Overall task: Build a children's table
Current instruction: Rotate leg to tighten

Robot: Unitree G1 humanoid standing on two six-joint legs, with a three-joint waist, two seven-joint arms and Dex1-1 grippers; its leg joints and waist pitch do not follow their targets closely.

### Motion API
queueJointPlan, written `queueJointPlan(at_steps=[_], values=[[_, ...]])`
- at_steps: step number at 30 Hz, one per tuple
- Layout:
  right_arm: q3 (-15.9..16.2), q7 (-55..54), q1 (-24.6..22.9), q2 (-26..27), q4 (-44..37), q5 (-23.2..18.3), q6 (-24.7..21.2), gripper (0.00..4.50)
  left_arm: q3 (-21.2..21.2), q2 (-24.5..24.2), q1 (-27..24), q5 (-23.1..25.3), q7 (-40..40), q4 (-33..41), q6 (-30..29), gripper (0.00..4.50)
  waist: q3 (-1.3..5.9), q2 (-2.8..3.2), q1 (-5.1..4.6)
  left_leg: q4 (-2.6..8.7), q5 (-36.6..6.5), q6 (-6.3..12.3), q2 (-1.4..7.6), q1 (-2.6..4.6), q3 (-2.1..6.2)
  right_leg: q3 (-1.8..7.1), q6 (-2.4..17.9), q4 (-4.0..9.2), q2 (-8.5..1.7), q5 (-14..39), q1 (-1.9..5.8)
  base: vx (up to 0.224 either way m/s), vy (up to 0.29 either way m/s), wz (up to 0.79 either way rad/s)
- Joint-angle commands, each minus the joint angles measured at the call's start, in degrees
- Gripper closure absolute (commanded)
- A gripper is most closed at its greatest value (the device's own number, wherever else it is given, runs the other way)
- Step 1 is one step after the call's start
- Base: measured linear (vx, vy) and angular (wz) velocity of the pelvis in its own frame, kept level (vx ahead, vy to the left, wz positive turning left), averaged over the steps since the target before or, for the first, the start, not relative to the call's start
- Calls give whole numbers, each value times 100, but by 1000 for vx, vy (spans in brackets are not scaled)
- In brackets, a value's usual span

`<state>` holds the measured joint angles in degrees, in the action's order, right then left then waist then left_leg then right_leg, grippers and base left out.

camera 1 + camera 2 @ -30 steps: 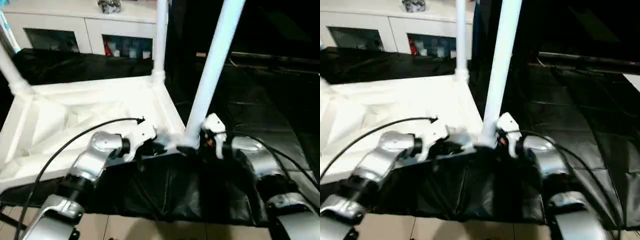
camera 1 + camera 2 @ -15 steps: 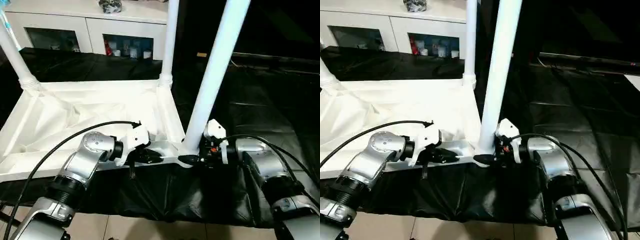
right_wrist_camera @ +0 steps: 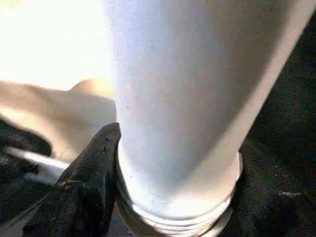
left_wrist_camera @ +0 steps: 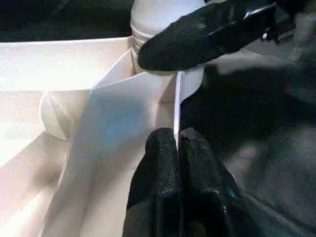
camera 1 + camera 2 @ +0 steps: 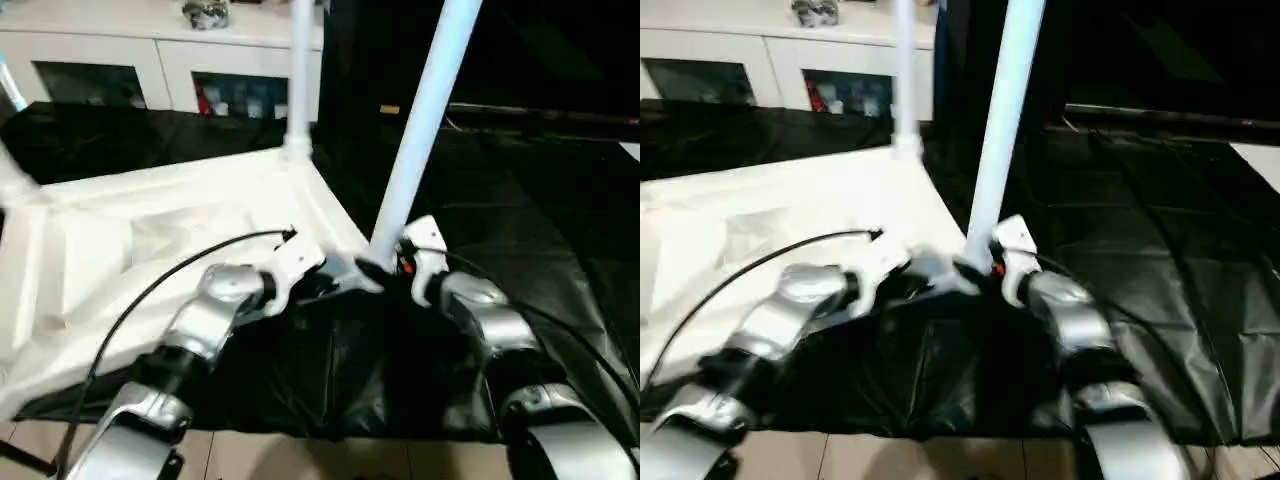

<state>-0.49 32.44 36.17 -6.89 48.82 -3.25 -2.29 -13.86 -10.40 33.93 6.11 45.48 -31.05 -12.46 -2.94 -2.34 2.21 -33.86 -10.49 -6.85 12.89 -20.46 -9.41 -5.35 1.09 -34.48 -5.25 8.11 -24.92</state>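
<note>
The upturned white tabletop lies ribbed side up across the left half of the head view, on the black-draped work table. Centre frame, the left gripper is pinched tight on the tabletop's thin rim. The right gripper straddles the base of the near leg, one black finger against it; whether it clamps cannot be told. A far leg stands upper centre.

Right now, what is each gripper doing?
Left gripper: shut on the tabletop's thin edge wall.
Right gripper: around the base of the near leg.
</note>
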Motion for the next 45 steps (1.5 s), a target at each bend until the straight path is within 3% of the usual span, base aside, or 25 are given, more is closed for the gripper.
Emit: queueJointPlan(at_steps=[1,2,3,5,13,15,20,28,29,32,38,41,45], values=[[291,-8,-22,504,174,42,0,176,203,447,313,-207,-580,135,111,450,428,-37,24,364,-1061,323,-33,-47,-87,215,822,430,-207,1972,395,0,0,0],[323,32,-12,648,150,48,207,176,164,548,318,-198,-616,118,145,450,432,-2,33,357,-1007,358,-33,-49,-92,224,914,409,-210,1761,395,0,0,0],[323,32,-12,648,150,48,207,176,164,548,318,-198,-616,118,145,450,432,-12,30,356,-992,375,-32,-51,-96,224,949,406,-206,1680,400,0,0,0],[279,274,-22,694,71,-96,283,120,106,569,284,-232,-488,147,215,450,435,-11,32,354,-941,463,-32,-44,-104,227,1063,380,-198,1444,415,0,0,0],[387,1216,-138,107,-162,-106,333,53,-56,199,28,-413,397,526,371,450,422,-22,33,356,-1064,518,-22,-61,-98,224,1082,394,-212,1581,441,0,0,0],[403,1423,-145,-29,-188,-101,401,53,-83,114,-10,-452,580,580,418,450,425,-40,34,352,-1042,536,-23,-66,-102,226,1096,392,-214,1552,442,0,0,0],[564,2607,-228,-614,-396,-201,481,53,-184,-293,-136,-533,1285,734,528,450,411,19,73,351,-1198,577,1,-19,-105,230,1178,404,-214,1615,403,0,0,0],[739,3450,-338,-974,-590,-182,416,53,-316,-693,-247,-565,1980,855,575,450,415,29,131,364,-1243,490,6,-21,-94,230,1200,382,-208,1538,431,0,0,0],[790,3650,-368,-1028,-657,-216,378,77,-340,-751,-254,-567,2065,851,595,450,420,5,134,361,-1184,488,9,-28,-96,230,1198,373,-208,1500,434,0,0,0],[972,4000,-446,-1125,-821,-214,330,89,-338,-838,-250,-591,2187,852,590,450,416,4,155,357,-1121,507,12,-27,-99,231,1201,365,-208,1491,434,0,0,0],[1008,4083,-422,-1085,-758,-165,367,159,-349,-890,-299,-616,2240,893,582,450,404,-11,173,364,-1209,440,11,-22,-96,230,1089,393,-221,1819,417,0,0,0],[1017,4079,-455,-1050,-784,-175,327,167,-351,-883,-318,-623,2231,905,566,450,409,-45,167,364,-1137,441,10,-33,-96,235,1085,380,-217,1735,422,0,0,0],[978,3711,-514,-899,-740,-155,239,174,-319,-818,-316,-588,2065,905,503,450,409,-39,162,364,-1095,455,13,-28,-97,236,1116,370,-214,1644,419,0,0,0]])
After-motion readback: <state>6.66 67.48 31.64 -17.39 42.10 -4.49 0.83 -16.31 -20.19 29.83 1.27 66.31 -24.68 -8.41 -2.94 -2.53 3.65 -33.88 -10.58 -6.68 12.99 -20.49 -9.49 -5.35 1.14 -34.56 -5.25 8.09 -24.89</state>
